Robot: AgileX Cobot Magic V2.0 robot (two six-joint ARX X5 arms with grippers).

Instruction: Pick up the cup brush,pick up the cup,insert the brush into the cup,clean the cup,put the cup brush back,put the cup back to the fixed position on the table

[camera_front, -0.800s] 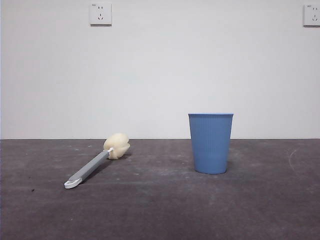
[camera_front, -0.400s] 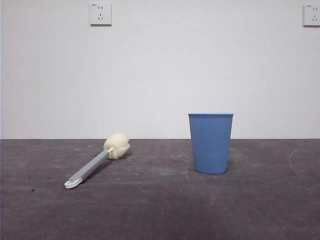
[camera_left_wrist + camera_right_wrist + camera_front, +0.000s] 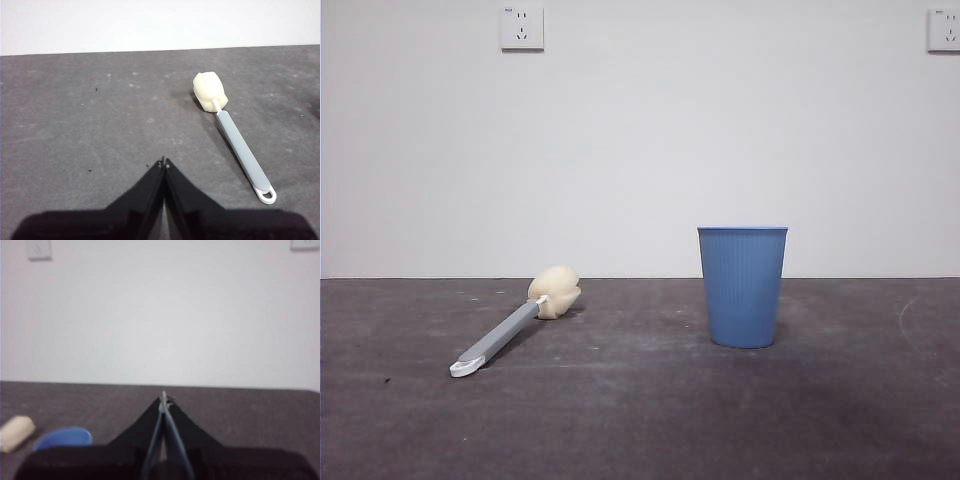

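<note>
On the dark grey-brown matte table [image 3: 640, 420], the long grey-handled, cream-sponge-headed cup brush [image 3: 510, 332] is being left flat beside the upright ribbed blue plastic cup [image 3: 742, 286].
Its sponge head is pointing toward the wall, white loop nearest the camera; the left gripper [image 3: 163, 162] and right gripper [image 3: 163, 399] are being kept closed, empty.

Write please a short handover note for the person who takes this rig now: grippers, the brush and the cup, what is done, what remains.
Left gripper: shut, holds nothing, hangs above the table short of the cup brush.
Right gripper: shut, holds nothing, also in the air, the cup low beside it.
Cup brush: lies flat on the table, sponge head toward the wall, looped end toward the front camera.
Cup: stands upright on the table, apart from the brush.
Done: nothing, neither thing is grasped.
Left: pick up the brush and the cup, insert, clean, put both back.
</note>
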